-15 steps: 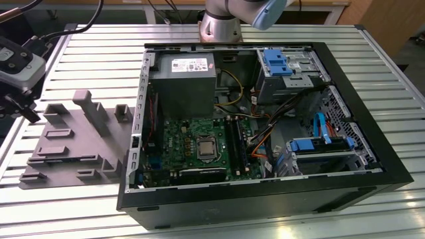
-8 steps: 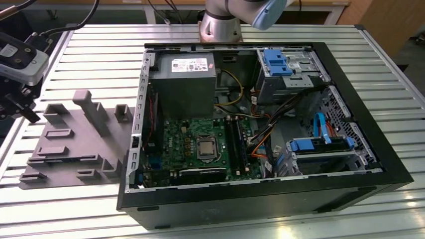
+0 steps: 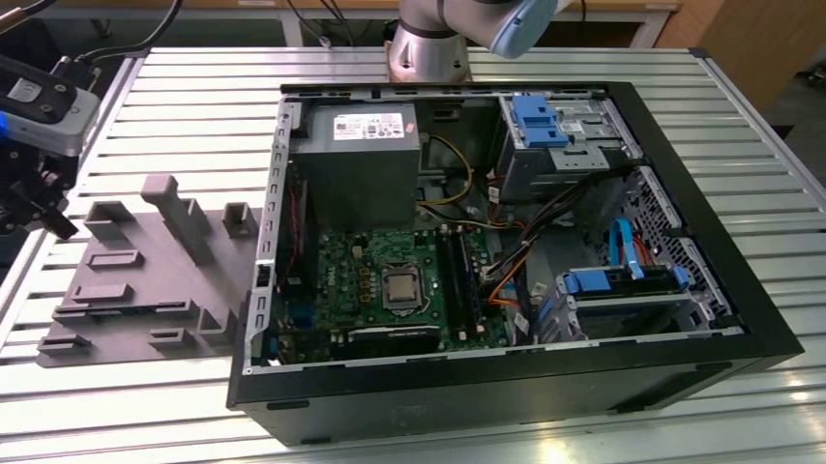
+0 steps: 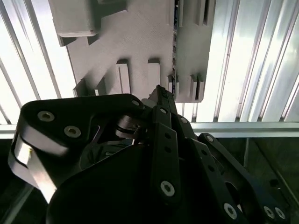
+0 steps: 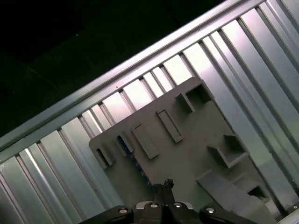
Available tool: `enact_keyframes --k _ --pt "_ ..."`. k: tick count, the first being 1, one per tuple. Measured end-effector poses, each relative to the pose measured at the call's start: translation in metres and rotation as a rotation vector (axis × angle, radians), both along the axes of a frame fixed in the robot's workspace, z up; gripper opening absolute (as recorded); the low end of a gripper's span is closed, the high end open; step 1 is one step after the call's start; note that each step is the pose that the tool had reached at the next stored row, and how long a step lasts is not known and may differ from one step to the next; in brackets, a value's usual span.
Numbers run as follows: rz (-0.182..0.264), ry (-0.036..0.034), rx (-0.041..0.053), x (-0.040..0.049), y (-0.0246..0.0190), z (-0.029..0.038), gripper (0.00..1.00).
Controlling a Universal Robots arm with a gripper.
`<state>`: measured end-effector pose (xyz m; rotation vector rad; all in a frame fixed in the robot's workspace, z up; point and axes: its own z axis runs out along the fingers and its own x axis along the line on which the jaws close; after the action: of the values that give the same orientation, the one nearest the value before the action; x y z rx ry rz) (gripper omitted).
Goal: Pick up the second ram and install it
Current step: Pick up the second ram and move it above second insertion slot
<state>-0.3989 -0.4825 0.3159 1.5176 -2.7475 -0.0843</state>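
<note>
The second ram (image 4: 175,51) stands on edge in a slot of the grey moulded tray (image 4: 140,42) - a thin dark strip, not held by anything. The gripper (image 4: 159,91) is apart from it, its fingers drawn together at the tips with nothing between them. In the exterior view the gripper (image 3: 49,217) hangs at about ten o'clock from the tray (image 3: 142,290), clear of its blocks. The tray lies at nine o'clock from the open computer case (image 3: 452,411) - both rest on the slatted metal table (image 3: 581,63).
</note>
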Motion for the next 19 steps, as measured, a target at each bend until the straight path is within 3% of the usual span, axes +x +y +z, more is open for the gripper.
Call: enact_keyframes --k 19 --pt "0.296 0.0000 0.0000 0.0000 0.0000 -0.0010 0.11"
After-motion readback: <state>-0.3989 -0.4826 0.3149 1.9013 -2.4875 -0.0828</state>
